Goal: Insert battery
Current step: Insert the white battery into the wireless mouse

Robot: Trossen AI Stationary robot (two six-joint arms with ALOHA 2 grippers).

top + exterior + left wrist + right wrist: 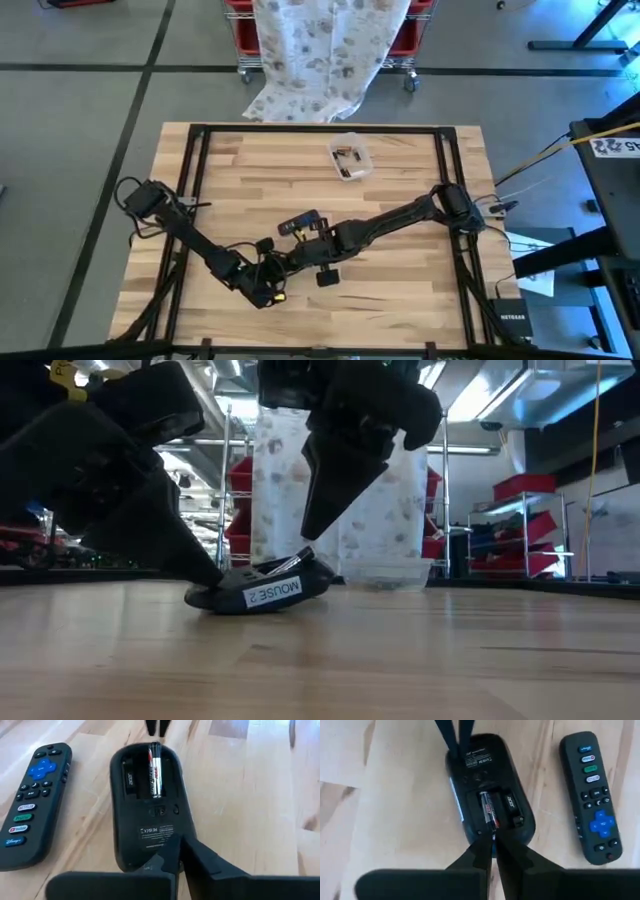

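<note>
A black mouse (145, 820) lies bottom up on the table, its battery bay open, a black and red battery (155, 770) lying lengthwise in it. My left gripper (176, 851) is shut, its tips on the mouse's label end. My right gripper (490, 842) is shut too, its tips at the battery's end from the opposite side. In the low view the mouse (265, 588) rests on the wood between both arms, slightly tilted. My left gripper presses its shut fingertips (170, 852) down on the mouse's bottom face near the label (155, 831), slanting down from the table's left side. The mouse stays on the table. My right gripper has its shut fingertips (482, 847) against the battery's end (493, 826) at the bay's edge, slanting down from the right, along the battery. The battery lies in the bay.
A black remote (595, 795) lies beside the mouse, toward the far side (298, 225). A clear tub (350, 157) with small items stands at the far middle.
</note>
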